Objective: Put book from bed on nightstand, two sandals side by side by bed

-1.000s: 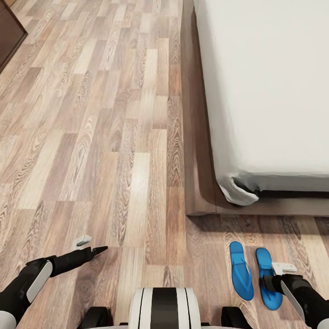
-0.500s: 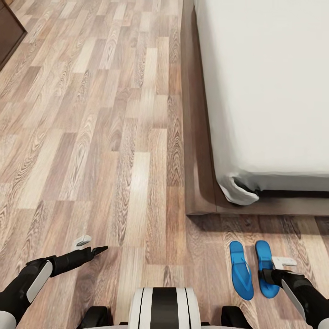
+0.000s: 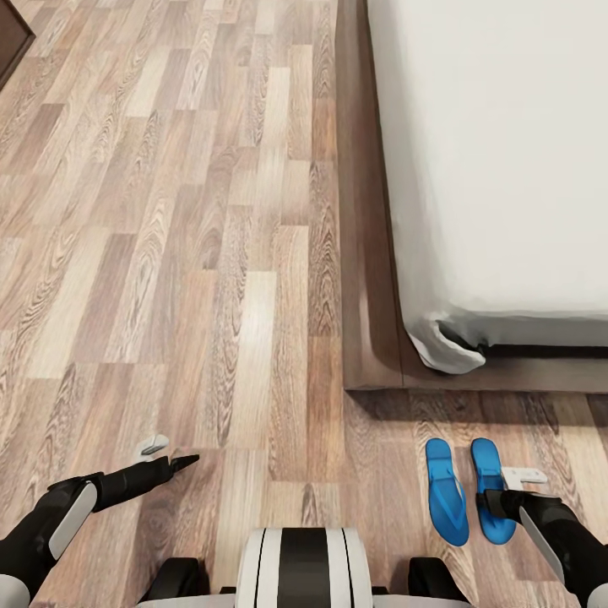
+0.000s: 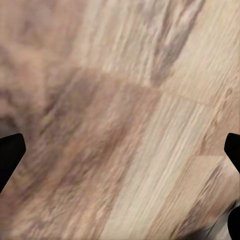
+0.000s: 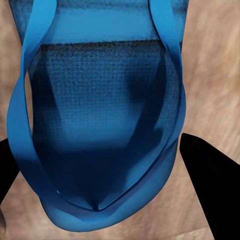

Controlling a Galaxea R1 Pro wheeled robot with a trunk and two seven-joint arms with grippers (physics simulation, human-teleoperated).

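Two bright blue sandals lie side by side on the wood floor just off the bed's foot corner, the left sandal (image 3: 446,491) beside the right sandal (image 3: 491,473). My right gripper (image 3: 510,491) straddles the right sandal's toe end, one finger on each edge, shut on it. My left gripper (image 3: 169,453) hangs open and empty over bare floor (image 4: 120,125). The bed's grey mattress (image 3: 507,169) rests on its dark wooden frame (image 3: 363,253). The book is out of view.
A dark brown piece of furniture (image 3: 10,38) shows at the far left corner; I cannot tell what it is. Wood-plank floor (image 3: 186,253) stretches wide on the bed's left. My base (image 3: 302,566) sits at the near edge.
My right gripper has slid the right sandal forward towards the bed, so its toe is level with the left sandal's. The head view has shifted slightly. The left arm is still.
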